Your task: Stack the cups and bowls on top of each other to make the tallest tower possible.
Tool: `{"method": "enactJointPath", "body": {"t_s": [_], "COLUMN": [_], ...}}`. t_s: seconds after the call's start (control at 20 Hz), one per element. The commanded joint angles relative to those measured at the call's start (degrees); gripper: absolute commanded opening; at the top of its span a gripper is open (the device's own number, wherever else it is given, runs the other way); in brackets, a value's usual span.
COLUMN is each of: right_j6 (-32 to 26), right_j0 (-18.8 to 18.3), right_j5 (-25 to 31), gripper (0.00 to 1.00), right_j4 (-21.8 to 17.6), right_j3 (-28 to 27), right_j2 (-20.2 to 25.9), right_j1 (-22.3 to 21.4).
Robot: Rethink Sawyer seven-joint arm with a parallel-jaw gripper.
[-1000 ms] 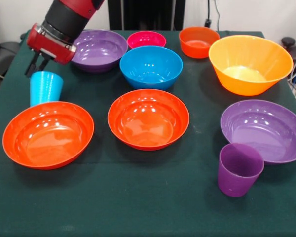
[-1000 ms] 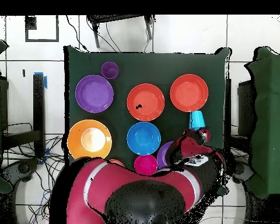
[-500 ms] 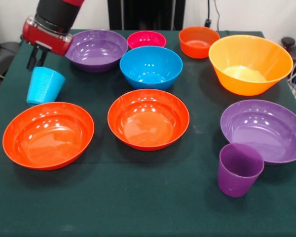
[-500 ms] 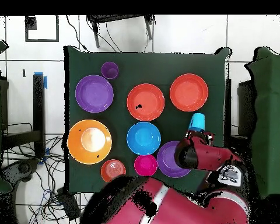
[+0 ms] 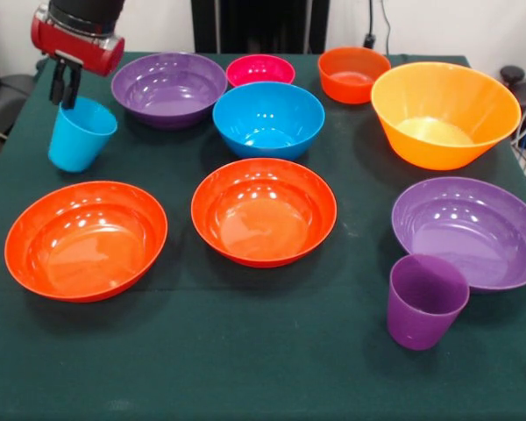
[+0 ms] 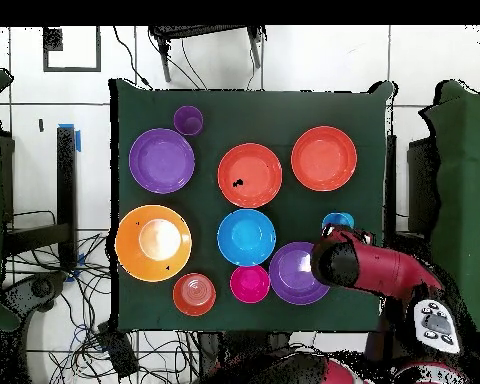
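Close beside the light blue cup [image 5: 80, 134]: purple bowl [image 5: 169, 88], orange-red bowl [image 5: 86, 239].

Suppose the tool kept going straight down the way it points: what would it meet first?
Probably the light blue cup: the tool hangs at its far rim, fingers pointing down. Depth is unclear.
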Motion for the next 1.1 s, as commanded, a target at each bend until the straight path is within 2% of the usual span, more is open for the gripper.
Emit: {"method": "enactJointPath", "body": {"t_s": [0.05,0.45,0.75,1.1], "right_j6": [-10.5,-10.5,-11.1,-12.2], "right_j0": [-4.4,-9.1,-13.4,-18.5], "right_j5": [11.7,13.1,10.2,11.4], "gripper": [0.00,0.00,0.00,0.00], "right_j4": [-3.0,-3.8,-6.6,-8.6], "right_j3": [3.4,3.7,2.2,1.0], "right_j2": [16.4,22.9,27.7,33.3], "right_j1": [-5.2,-4.5,-0.7,3.2]}}
